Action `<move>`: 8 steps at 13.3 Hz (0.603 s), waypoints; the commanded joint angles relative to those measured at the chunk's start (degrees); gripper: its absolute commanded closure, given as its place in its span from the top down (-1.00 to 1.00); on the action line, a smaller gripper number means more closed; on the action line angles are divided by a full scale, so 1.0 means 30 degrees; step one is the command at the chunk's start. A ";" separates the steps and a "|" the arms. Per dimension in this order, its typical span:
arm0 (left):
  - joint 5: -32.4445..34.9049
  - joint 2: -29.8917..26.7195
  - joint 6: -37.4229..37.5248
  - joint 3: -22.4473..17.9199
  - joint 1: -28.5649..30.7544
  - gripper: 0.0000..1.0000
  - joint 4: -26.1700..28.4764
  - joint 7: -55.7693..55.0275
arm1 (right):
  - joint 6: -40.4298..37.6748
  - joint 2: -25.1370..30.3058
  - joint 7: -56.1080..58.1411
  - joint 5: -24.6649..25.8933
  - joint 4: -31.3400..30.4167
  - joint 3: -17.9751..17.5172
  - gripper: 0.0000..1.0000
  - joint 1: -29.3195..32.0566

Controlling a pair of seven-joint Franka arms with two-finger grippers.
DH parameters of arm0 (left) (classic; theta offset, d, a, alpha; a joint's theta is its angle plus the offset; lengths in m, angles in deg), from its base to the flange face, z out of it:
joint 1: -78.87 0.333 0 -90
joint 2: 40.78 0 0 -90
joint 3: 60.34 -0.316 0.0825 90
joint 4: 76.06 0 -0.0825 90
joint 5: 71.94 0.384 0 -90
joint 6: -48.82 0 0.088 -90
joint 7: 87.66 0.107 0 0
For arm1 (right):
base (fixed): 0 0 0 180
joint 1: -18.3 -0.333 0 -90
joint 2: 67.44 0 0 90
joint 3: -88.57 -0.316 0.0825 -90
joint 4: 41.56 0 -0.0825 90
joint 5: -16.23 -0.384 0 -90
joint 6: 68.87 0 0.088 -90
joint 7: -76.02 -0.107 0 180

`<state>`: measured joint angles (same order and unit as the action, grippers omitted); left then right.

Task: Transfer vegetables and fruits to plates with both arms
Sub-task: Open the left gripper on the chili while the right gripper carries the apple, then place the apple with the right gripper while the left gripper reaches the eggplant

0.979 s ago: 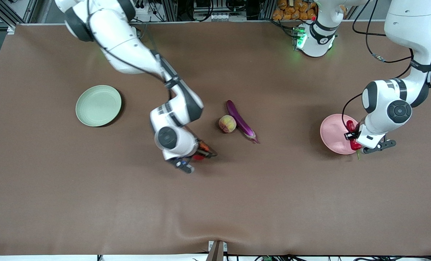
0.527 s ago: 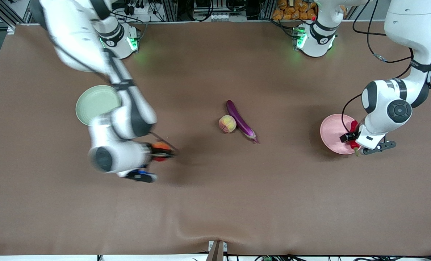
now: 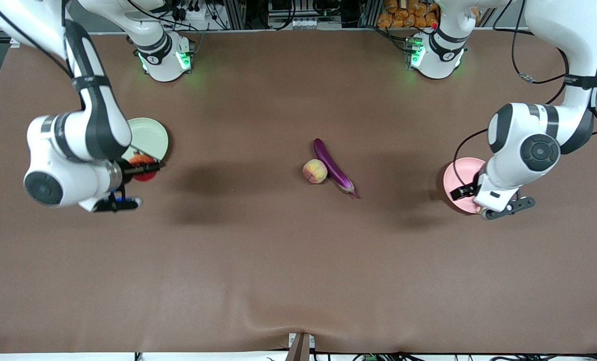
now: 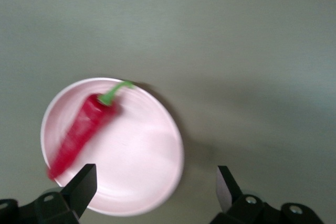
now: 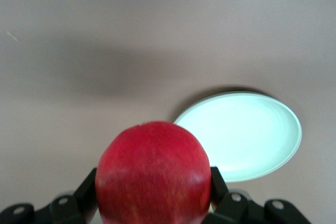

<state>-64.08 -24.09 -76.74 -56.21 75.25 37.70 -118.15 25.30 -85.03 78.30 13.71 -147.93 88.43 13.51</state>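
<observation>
Fingers (image 5: 86, 190) of the right gripper (image 3: 143, 168) clamped on the bright red round fruit (image 5: 153, 174), one black finger pressed to each side of it; gripper up in the air over the rim of the pale green round shallow plastic plate (image 3: 150, 138), at the edge nearer the front camera. Plate sits toward the right arm's end of the brown counter (image 3: 298, 260).

Left gripper (image 4: 155, 187): fingers (image 4: 83, 184) spread wide, nothing between them. It hangs over the pale pink round shallow plastic plate (image 4: 142, 174), toward the left arm's end of the counter. Short red chili pepper with green stem (image 4: 84, 129) lies in that pink plate, clear of the fingers, stem tip at the rim. In the front view the left arm hides the pepper and part of the plate.

Mid-counter: yellowish-green round fruit with pink blush (image 3: 315, 171) rests just beside the long slim glossy purple eggplant (image 3: 332, 167), the two touching or nearly so. Eggplant lies at a slant, on the side toward the left arm's end.
</observation>
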 commanded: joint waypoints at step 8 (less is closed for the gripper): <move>0.0107 0.3045 0.1303 0.2078 -0.4152 1.00 -0.4485 -1.0189 | 0.7363 0.1382 0.7821 0.1221 -0.7550 -0.0129 -1.00 0.5518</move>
<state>-64.10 -19.73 -75.01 -49.68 65.32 30.58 -143.81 43.25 -81.67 100.85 16.45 -167.11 89.23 29.63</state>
